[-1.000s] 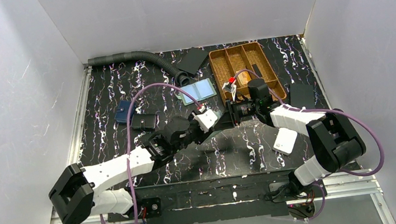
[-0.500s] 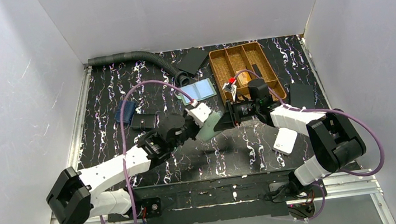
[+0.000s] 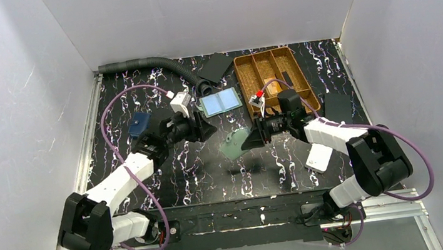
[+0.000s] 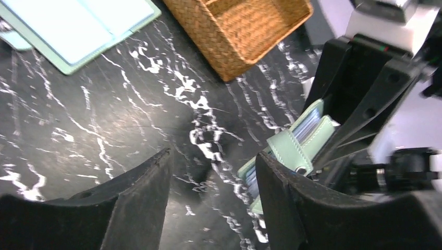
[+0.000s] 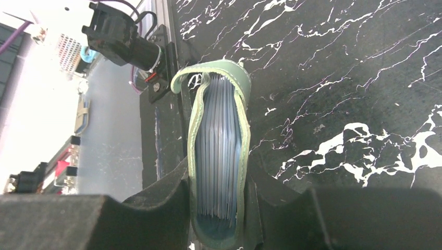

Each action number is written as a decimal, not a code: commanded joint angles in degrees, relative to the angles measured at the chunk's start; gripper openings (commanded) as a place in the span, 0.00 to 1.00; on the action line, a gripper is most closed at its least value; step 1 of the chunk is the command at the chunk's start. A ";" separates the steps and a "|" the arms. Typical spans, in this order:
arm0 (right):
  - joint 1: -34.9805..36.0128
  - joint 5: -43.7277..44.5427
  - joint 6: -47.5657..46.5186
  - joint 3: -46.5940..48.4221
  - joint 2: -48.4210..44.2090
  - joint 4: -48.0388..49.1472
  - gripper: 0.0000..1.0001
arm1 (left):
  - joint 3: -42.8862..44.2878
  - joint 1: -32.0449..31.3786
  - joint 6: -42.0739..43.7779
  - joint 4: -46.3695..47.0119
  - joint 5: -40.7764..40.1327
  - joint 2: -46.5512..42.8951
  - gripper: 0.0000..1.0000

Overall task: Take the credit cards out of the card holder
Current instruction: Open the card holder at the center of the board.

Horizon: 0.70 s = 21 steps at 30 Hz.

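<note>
Tabletop (image 3: 287,169) black, white-veined — plain white walls (image 3: 206,13); card holder (image 3: 234,144) aloft.

The card holder (image 3: 234,144) is soft and pale green, with a line of stitches along its edge. It is folded almost shut, like a little book. It has a small tab with a round button on it. It is up off the table, pinched at one end by the right gripper (image 3: 255,137), and it sits near the brown woven tray (image 3: 274,72), on the side closer to the robot and a bit to the left. The credit cards (image 5: 219,151) are all inside it, packed in a tight stack. Only their thin blue-grey edges show.
</note>
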 commanded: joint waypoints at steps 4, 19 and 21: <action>-0.07 -1.77 -11.72 -1.81 -6.19 -3.15 0.01 | -4.09 4.51 -15.05 4.26 22.67 -2.67 0.74; 4.15 -4.00 -64.12 11.11 0.83 -45.34 0.06 | -13.45 1.18 -26.51 19.94 27.60 -3.54 0.98; 5.29 -3.74 -65.69 12.40 2.57 -47.57 0.06 | -13.42 -1.96 -22.38 19.89 24.91 -4.50 0.98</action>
